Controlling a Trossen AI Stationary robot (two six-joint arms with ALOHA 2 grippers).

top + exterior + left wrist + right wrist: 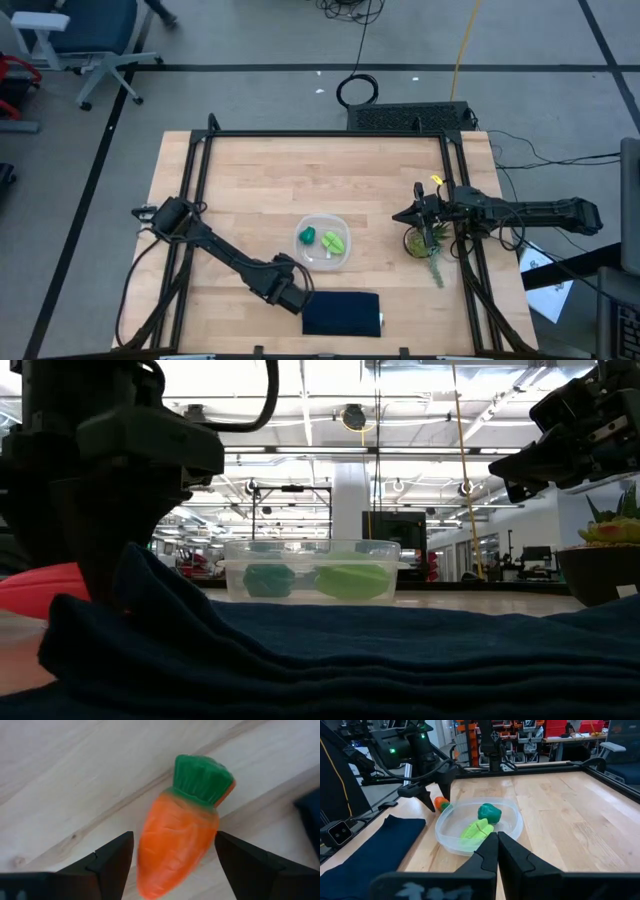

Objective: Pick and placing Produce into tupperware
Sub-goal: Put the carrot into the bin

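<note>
A: Squarely between the fingers of the left gripper [172, 855], then — that orange carrot [179, 842]?

B: Yes. Lying flat on the pale wooden bench [250, 190], directly beneath, with a spread finger [112, 862] on either side and a visible gap at each flank. Released, not yet touching.

A: And the long axis?

B: Running away from the wrist, pointed tip close in, green top at the far end, tilted slightly off the line between the fingers. Crossing the closing direction well enough for a pinch across the thick middle.

A: Nearer arm?

B: Left, plainly. Just beside the clear tupperware [323, 243] too, at its near-left edge. Right gripper [497, 851] well apart on the far side, hovering by the spiky potted plant [428, 244], fingers clenched together on nothing.

A: Surfaces?

B: Smooth, faintly creased orange body, tapering; matte ribbed green crown, blunt and squared. Probably soft rubber or foam, so likely to give a little and grip well.

A: Inside the container already?

B: Two pieces: dark green round piece [489, 812], glossy and lumpy, and light yellow-green leafy piece [476, 830], grooved down the middle. Thin translucent walls, rounded corners, low rim.

A: Anything alongside?

B: Dark navy folded cloth [342, 314], soft and wrinkled, just to the other side of the left gripper. Worth clearing on the lift.
</note>
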